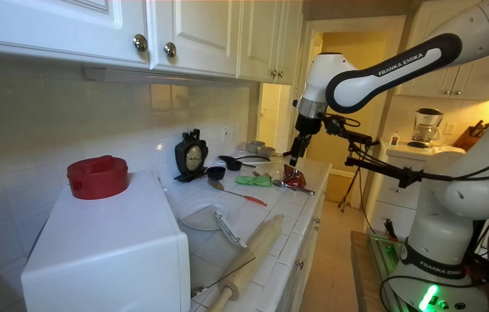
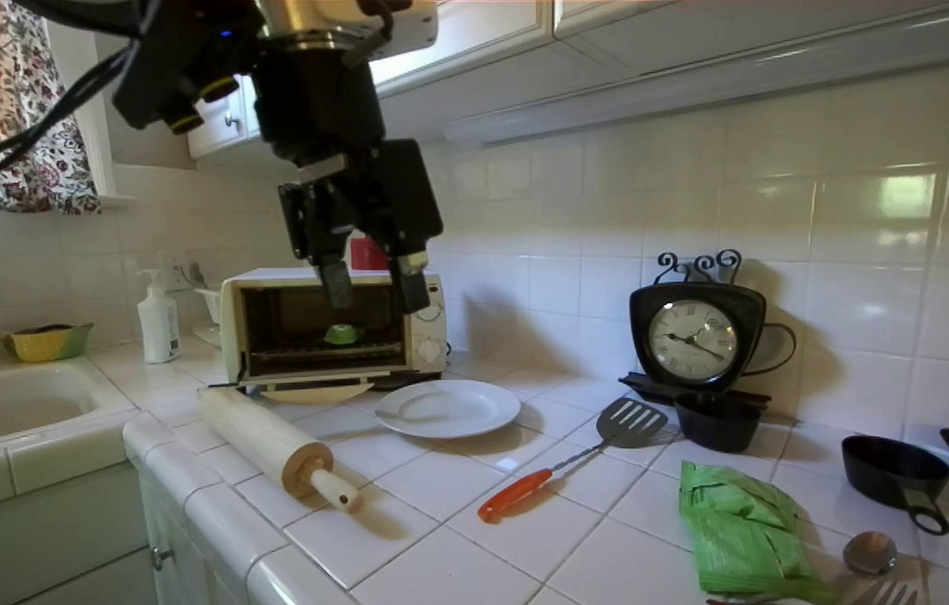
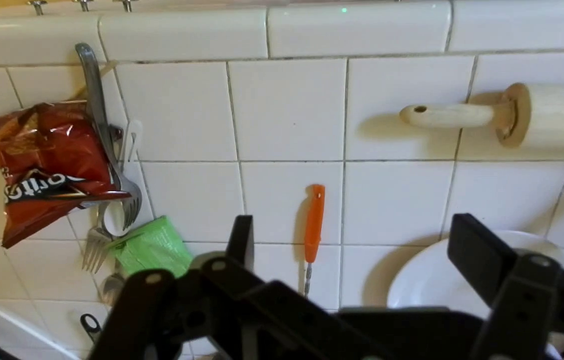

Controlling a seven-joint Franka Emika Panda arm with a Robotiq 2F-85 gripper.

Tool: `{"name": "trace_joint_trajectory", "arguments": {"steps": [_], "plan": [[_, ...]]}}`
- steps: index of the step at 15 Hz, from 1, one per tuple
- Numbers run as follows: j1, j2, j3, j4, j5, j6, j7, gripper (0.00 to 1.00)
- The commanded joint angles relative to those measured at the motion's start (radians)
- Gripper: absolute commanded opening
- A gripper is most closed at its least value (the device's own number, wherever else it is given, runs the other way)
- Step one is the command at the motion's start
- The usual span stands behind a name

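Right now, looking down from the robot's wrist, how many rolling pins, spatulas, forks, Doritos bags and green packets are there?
Rolling pin: 1
Orange-handled slotted spatula: 1
Forks: 2
Doritos bag: 1
Green packet: 1
Total: 6

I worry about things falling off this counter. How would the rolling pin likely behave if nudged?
The rolling pin would probably roll readily, given its round barrel. Lying near and roughly parallel to the counter edge, it might well drop if pushed that way. Its wood-like look suggests something stiff.
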Motion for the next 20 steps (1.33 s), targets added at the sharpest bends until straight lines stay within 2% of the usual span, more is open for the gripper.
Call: {"name": "trace_joint_trajectory", "arguments": {"steps": [1,5,9,10,13,17,20], "plan": [[-0.001,0.12,-0.07,0.064,0.076,0.08,-0.056,1.0],[0.022,0.259,-0.141,0.134,0.201,0.116,-0.125,1.0],[0.025,0.369,-0.141,0.225,0.321,0.095,-0.135,1.0],[-0.003,0.308,-0.12,0.164,0.267,0.107,-0.117,1.0],[0.002,0.361,-0.118,0.207,0.29,0.107,-0.116,1.0],[0.002,0.365,-0.118,0.211,0.291,0.107,-0.116,1.0],[0.011,0.461,-0.128,0.255,0.317,0.118,-0.16,1.0]]}}
